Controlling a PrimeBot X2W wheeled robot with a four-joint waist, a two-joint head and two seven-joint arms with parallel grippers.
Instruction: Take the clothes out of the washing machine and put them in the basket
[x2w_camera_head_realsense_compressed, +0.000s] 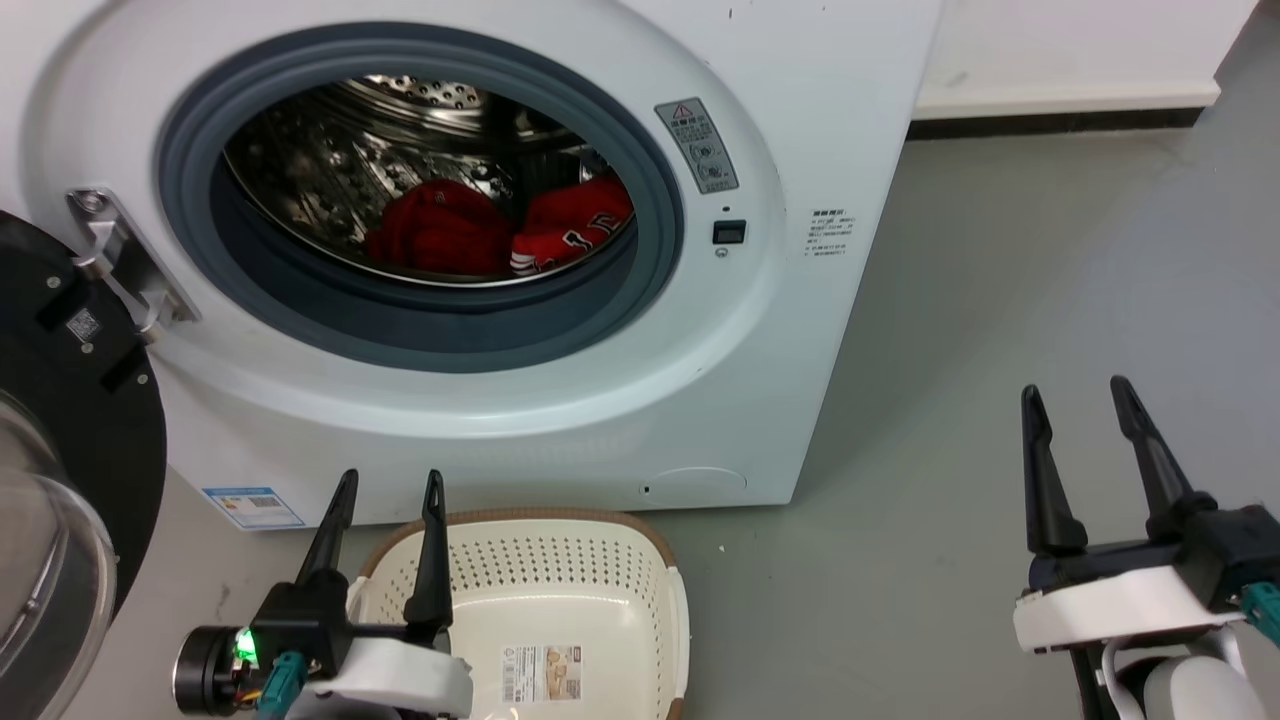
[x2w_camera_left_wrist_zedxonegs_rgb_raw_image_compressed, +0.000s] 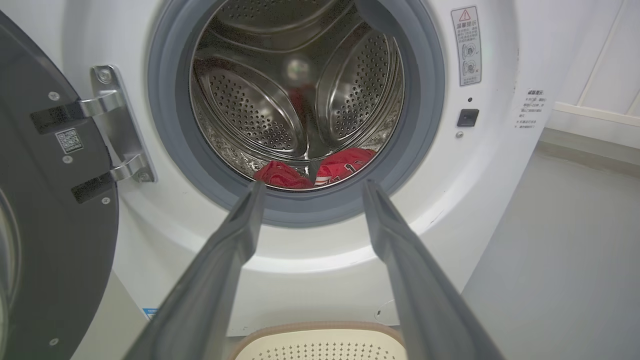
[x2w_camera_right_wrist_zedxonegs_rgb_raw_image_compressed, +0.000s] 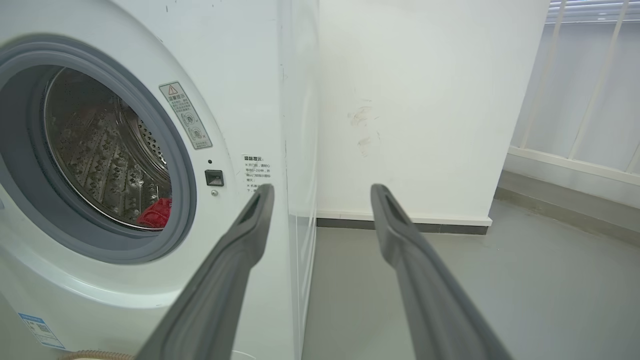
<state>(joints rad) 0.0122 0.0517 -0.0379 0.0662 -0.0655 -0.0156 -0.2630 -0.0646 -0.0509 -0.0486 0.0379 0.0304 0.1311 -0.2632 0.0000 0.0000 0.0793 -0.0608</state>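
the washing machine (x2w_camera_head_realsense_compressed: 780, 330) faces us. in its drum (x2w_camera_head_realsense_compressed: 330, 160) the clothes (x2w_camera_head_realsense_compressed: 455, 240) lie side by side, plain garment (x2w_camera_head_realsense_compressed: 430, 222) left, jersey (x2w_camera_head_realsense_compressed: 575, 225) right. the basket (x2w_camera_head_realsense_compressed: 520, 517) sits just before it, mouth up, long axis unclear. our left gripper (x2w_camera_head_realsense_compressed: 391, 478) and right gripper (x2w_camera_head_realsense_compressed: 1075, 388) point far, jaws apart, empty.

Glossy perforated steel drum (x2w_camera_head_realsense_compressed: 320, 170), matt rubber seal (x2w_camera_head_realsense_compressed: 440, 335), soft fabric clothes (x2w_camera_head_realsense_compressed: 440, 230), smooth cream plastic basket (x2w_camera_head_realsense_compressed: 560, 570)

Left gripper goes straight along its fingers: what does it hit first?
The left gripper points into the open washing machine, lined up on the clothes just past the grey seal. The seal's lower lip may come first: depth unclear.
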